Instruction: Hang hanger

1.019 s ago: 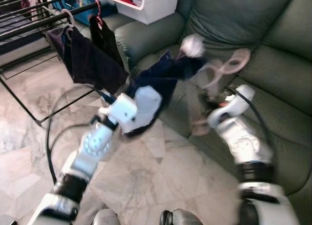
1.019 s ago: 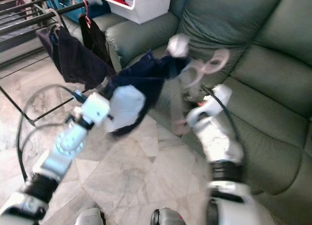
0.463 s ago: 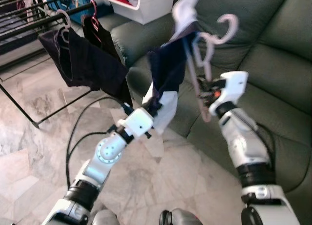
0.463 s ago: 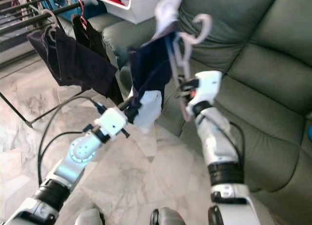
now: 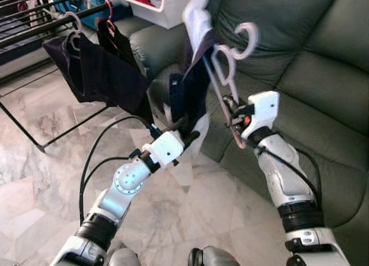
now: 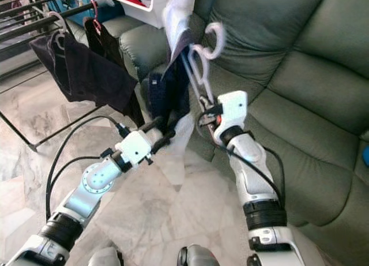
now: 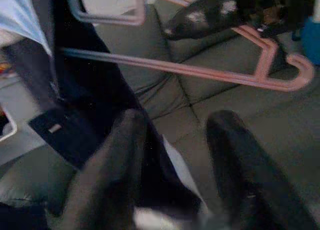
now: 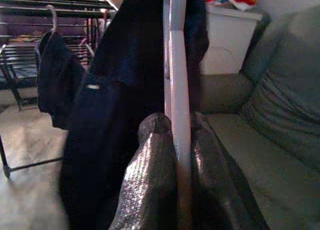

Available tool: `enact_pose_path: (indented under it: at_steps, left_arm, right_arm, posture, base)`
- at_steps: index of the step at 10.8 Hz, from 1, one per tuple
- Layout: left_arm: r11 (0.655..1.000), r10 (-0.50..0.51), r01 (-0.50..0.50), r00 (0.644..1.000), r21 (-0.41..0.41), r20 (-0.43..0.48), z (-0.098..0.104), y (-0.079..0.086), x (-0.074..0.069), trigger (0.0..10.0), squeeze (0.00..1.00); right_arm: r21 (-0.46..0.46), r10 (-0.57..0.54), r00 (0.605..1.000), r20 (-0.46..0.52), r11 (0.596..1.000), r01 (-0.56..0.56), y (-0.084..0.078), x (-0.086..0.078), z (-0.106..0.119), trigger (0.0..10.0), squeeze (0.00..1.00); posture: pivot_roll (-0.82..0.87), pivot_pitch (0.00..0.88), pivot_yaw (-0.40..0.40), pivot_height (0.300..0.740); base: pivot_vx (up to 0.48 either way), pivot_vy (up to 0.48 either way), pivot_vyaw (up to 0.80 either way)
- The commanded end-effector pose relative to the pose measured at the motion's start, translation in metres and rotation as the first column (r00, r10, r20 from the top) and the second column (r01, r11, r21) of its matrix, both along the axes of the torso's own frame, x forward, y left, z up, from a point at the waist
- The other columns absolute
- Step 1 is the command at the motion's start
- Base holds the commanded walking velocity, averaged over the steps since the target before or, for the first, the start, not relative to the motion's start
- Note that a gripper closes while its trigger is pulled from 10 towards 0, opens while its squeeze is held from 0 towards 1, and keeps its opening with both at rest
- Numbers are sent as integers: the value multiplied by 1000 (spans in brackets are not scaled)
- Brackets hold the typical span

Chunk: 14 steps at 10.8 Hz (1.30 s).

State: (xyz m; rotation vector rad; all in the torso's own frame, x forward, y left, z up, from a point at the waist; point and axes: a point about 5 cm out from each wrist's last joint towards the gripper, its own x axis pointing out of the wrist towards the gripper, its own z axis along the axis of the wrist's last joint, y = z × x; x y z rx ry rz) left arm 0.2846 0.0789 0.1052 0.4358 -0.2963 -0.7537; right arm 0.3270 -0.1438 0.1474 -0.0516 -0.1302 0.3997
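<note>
A pink plastic hanger (image 5: 226,75) with a dark navy and white garment (image 5: 193,87) draped on it is held up in front of the green sofa. My right gripper (image 5: 233,119) is shut on the hanger's shoulder bar; the right wrist view has both fingers (image 8: 150,160) pinching that bar (image 8: 177,65). My left gripper (image 5: 187,130) reaches up into the garment's lower edge. In the left wrist view its fingers (image 7: 115,165) stand apart, open, with dark and white cloth (image 7: 85,105) lying between them and the hanger (image 7: 200,73) beyond.
A black drying rack (image 5: 34,29) stands at the far left, with dark clothes (image 5: 98,70) hanging from hangers on its bars. The green sofa (image 5: 311,64) runs along the right, a white box (image 5: 153,6) on its arm. Marble floor (image 5: 190,208) lies below.
The right gripper has lifted the hanger and swung it more upright and a little leftward. The left gripper has lowered under the hanging garment.
</note>
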Motion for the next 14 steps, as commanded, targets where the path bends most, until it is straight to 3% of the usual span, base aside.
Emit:
enact_pose_path:
  at_steps: [1, 3, 6, 7, 9, 14]
  left_arm:
    - [1000, -27, 27, 1000, 5, -15, -1, -3, -4, 10000, 1000]
    - [1000, 5, -5, 1000, 20, -1, -2, 5, -4, 10000, 1000]
    - [986, 161, -163, 981, 16, 108, 14, 24, 15, 10000, 1000]
    - [978, 206, -209, 967, 2, 148, 22, 29, 20, 10000, 1000]
    - [965, 261, -261, 949, -27, 179, 28, 36, 23, 10000, 1000]
    - [943, 324, -332, 926, 13, 194, 23, 49, 26, 10000, 1000]
  right_arm:
    - [-13, 17, 996, 89, 1000, -16, 1, 1, 15, 10000, 0]
    - [-25, 27, 995, 94, 999, -25, 3, 0, 14, 10000, 0]
    - [-7, 130, 990, 61, 992, -130, 11, -8, 10, 10000, 0]
    - [30, 218, 976, 10, 975, -218, 16, -14, 6, 10000, 0]
    - [7, 323, 945, -50, 946, -323, 19, -28, -7, 10000, 0]
    - [68, 541, 837, -84, 841, -537, 27, -44, 2, 10000, 0]
  posture:
    - [-72, 49, -76, 740]
    - [-68, 51, -77, 740]
    - [-70, 56, -68, 740]
    - [-70, 62, -65, 740]
    - [-65, 69, -58, 740]
    - [-51, 50, -70, 740]
  base:
    - [0, 0, 0]
    - [0, 0, 0]
    - [0, 0, 0]
    - [0, 0, 0]
    - [0, 0, 0]
    - [0, 0, 0]
